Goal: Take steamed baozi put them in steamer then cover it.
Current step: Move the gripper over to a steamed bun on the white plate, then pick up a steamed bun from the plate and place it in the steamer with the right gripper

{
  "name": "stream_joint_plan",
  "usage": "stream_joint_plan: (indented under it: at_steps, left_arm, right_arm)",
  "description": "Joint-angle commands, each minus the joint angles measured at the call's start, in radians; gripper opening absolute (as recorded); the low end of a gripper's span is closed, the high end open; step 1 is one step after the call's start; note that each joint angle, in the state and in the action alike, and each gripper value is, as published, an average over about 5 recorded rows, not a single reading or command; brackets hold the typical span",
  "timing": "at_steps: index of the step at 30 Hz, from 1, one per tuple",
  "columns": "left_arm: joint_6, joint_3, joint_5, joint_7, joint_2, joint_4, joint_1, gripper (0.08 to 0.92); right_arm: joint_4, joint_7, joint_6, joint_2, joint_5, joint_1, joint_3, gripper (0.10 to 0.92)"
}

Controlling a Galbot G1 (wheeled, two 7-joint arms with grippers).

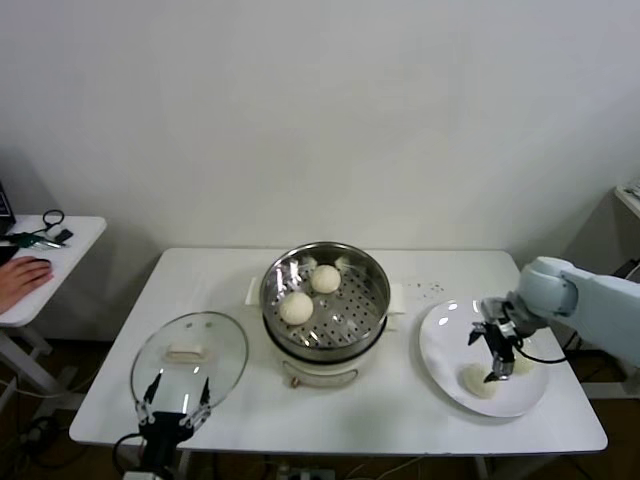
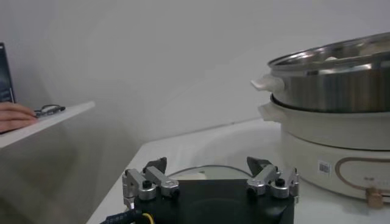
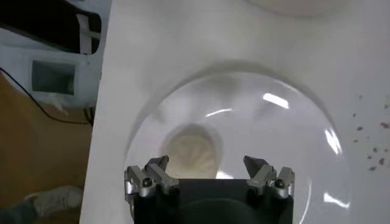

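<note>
Head view: white table (image 1: 400,400) against plain white wall (image 1: 350,100).

cover (image 1: 190,352) left of steamer (image 1: 325,298) | plate (image 1: 445,345) right | two baozi (image 1: 310,293) inside

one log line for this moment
right gripper: jaws open over plate baozi | left gripper: open, by cover | steamer: uncovered

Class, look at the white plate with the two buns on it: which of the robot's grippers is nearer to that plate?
Right. The right gripper hangs open just above the plate, over a bun. The left gripper waits open across the table, by the glass lid.
</note>
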Motion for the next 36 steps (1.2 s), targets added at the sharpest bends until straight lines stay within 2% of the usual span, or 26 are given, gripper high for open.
stream_joint_plan:
  at_steps: [1,13,30,32,36]
  left_arm:
    - [0.003,0.003,0.0,0.0,-0.002,0.003,-0.003,0.823]
    - [0.006,0.006,0.002,0.001,-0.005,0.012,-0.013,0.823]
    - [0.006,0.006,0.0,0.001,0.0,0.017,-0.02,0.823]
    - [0.007,0.006,-0.001,0.0,0.0,0.015,-0.019,0.823]
    - [0.014,0.009,-0.005,-0.009,0.003,0.011,-0.016,0.823]
  right_arm:
    - [-0.052,0.0,0.005,0.0,-0.074,-0.165,0.116,0.823]
    - [-0.091,0.0,0.009,0.059,-0.068,-0.153,0.109,0.815]
    - [-0.084,-0.017,0.041,0.053,-0.046,-0.053,0.053,0.686]
    - [-0.078,-0.027,0.085,0.059,-0.05,0.004,0.023,0.682]
    - [-0.069,-0.093,0.312,0.107,-0.144,0.203,-0.087,0.676]
